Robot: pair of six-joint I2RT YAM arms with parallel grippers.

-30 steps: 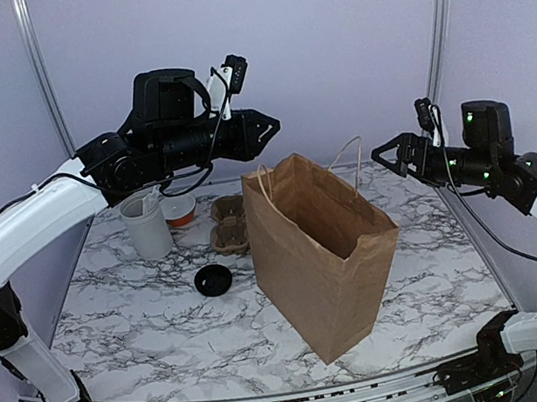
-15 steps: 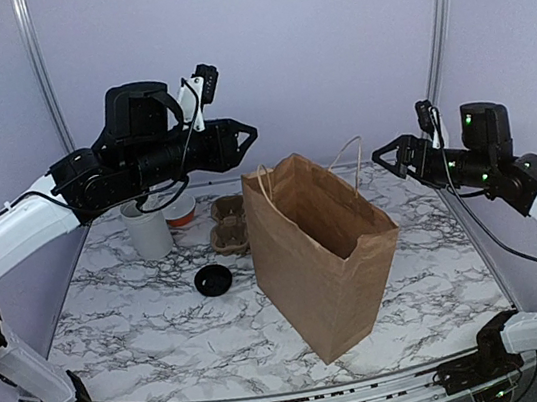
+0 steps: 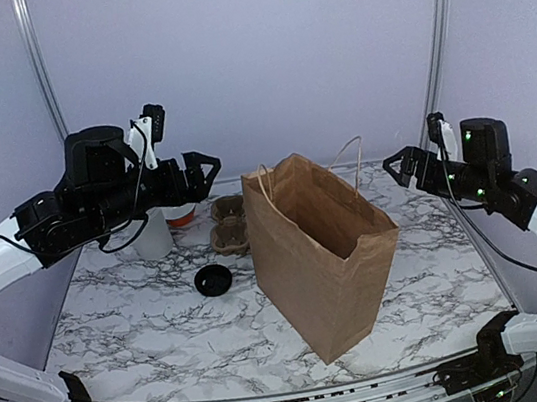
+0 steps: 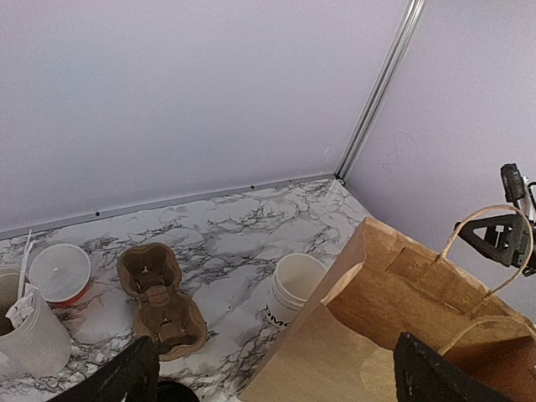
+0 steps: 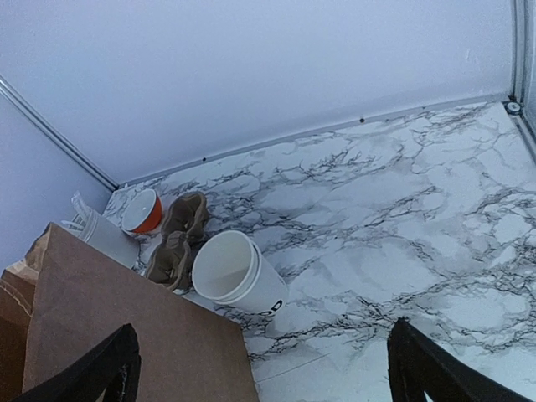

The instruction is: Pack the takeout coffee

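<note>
**Both arms raised on either side of an open paper bag**

A brown paper bag with twine handles (image 3: 327, 253) stood upright and open at the centre of a white marble table with grey veins (image 3: 146, 330).

The left gripper (image 3: 209, 169) hung in the air at 10 o'clock from the bag, its fingers spread wide apart and holding nothing. The right gripper (image 3: 392, 168) hung at 2 o'clock, also spread wide and holding nothing.

A lidless white paper cup with black lettering (image 4: 295, 287) stood just beside the bag's far side, at 12 o'clock. A brown moulded-pulp cup carrier (image 3: 229, 224) lay at 10 o'clock from the bag. Beyond it, further toward 10 o'clock, were a small orange-red tub with a white top (image 4: 59, 273) and a translucent plastic cup (image 3: 153, 236). A loose flat black lid (image 3: 214, 280) lay at 9 o'clock from the bag.

The takeout coffee, the cup with a dome lid, showed in no view; where it was could not be told.
</note>
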